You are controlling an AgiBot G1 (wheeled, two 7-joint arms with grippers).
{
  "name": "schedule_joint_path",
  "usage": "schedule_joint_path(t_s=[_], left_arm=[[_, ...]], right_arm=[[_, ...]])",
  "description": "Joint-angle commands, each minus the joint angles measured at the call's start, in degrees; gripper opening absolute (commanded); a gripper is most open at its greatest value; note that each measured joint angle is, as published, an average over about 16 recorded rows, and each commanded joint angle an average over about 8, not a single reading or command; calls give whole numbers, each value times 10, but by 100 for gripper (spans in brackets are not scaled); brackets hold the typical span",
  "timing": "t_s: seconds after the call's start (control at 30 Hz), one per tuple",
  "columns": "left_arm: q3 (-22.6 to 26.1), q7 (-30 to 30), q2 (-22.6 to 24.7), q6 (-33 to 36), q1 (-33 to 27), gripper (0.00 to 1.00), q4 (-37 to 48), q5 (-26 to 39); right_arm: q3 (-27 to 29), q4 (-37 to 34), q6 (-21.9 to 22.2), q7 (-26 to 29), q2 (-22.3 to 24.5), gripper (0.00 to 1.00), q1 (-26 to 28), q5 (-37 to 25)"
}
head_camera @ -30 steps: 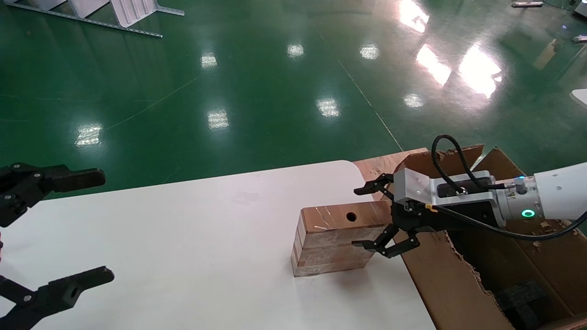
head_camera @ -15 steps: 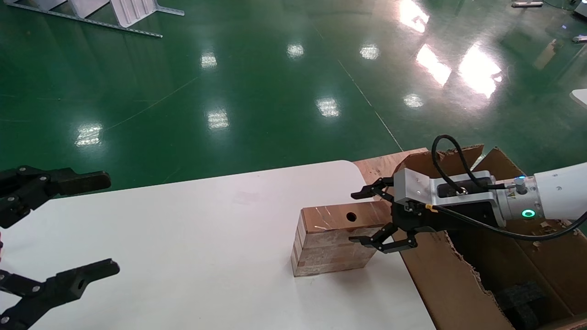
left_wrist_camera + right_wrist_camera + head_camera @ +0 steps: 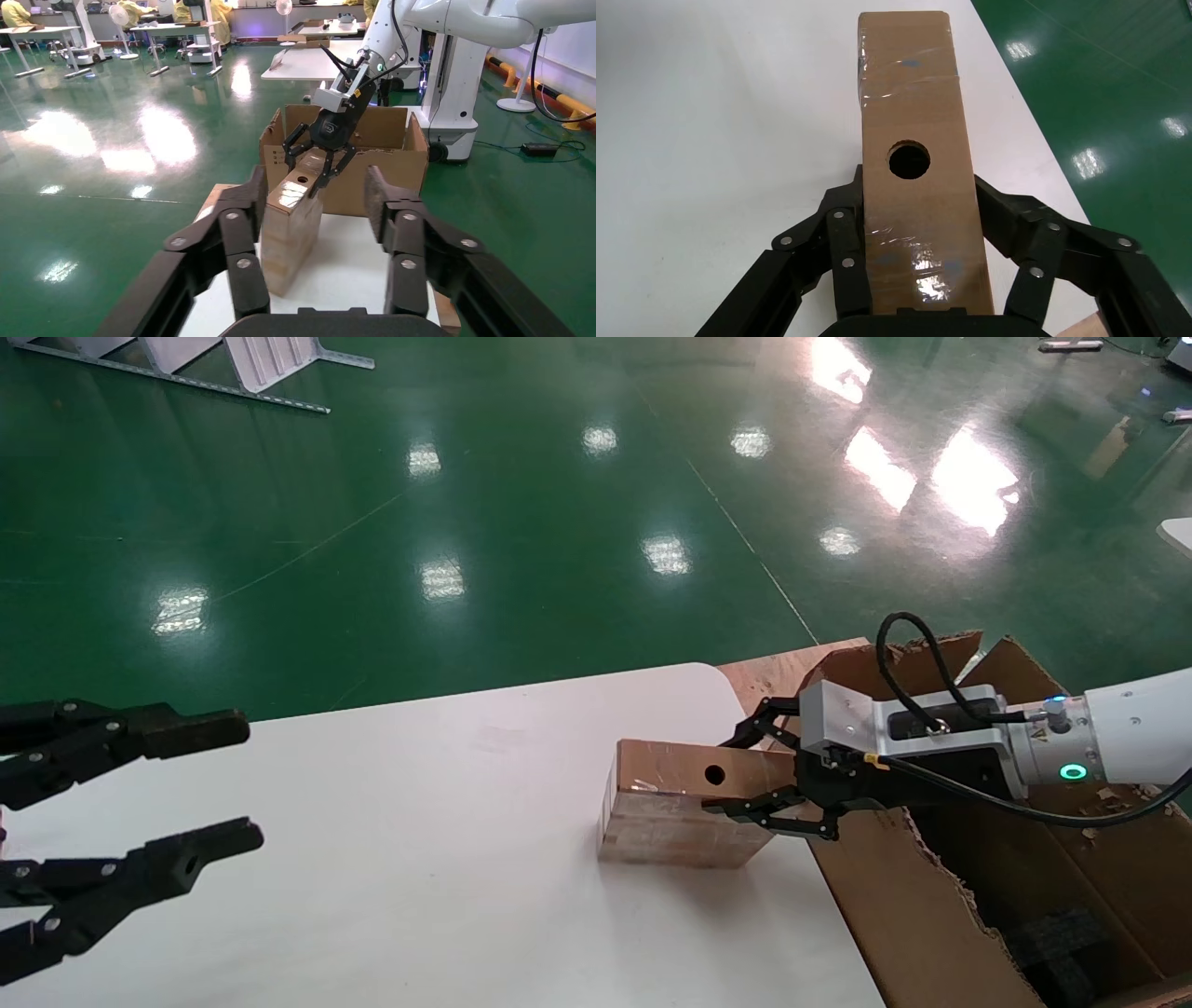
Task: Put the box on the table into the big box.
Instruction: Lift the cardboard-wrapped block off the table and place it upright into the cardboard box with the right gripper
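The small taped brown box [image 3: 684, 803] with a round black hole in its top face is at the right end of the white table [image 3: 419, 822]. My right gripper [image 3: 724, 775] is shut on the box's right end, one finger on each long side, and the box is tilted, slightly raised at that end. The right wrist view shows the box [image 3: 916, 175] clamped between the fingers [image 3: 845, 246]. The big box [image 3: 894, 915] stands open just right of the table. My left gripper [image 3: 244, 782] is open and empty at the table's left end, far from the box.
A brown wooden board [image 3: 773, 672] lies behind the table's rounded corner. Dark foam [image 3: 1062, 943] lies inside the big box, whose torn near wall is close to the table edge. Green floor surrounds everything. The left wrist view shows the box [image 3: 292, 217] ahead between its fingers.
My right gripper's fingers closed onto the box's sides and the box tipped and rose slightly. My left gripper stayed at the table's left end and its fingers came somewhat closer together.
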Motion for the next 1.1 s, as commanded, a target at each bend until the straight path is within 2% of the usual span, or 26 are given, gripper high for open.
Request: schedule_joint_path(t_s=[0.03,0.17,0.3,0.47,0.6,0.73,0.87,0.97,1.1], left_arm=[[0,0,0,0,0,0,0,0],[0,0,0,0,0,0,0,0],[0,0,0,0,0,0,0,0],[0,0,0,0,0,0,0,0],[0,0,0,0,0,0,0,0],[0,0,0,0,0,0,0,0],[0,0,0,0,0,0,0,0],[0,0,0,0,0,0,0,0],[0,0,0,0,0,0,0,0]], right_arm=[[-1,0,1,-1,-1,0,-1,-2],[5,3,-15,13,7,0,3,19],[19,14,-34,43,33,0,15,67],[39,23,-38,84,95,0,36,135],[57,4,-28,105,162,0,52,163],[72,-46,-11,105,228,0,61,164],[77,-119,1,90,274,0,57,155],[71,-181,4,71,287,0,45,146],[60,-265,8,44,281,0,26,138]])
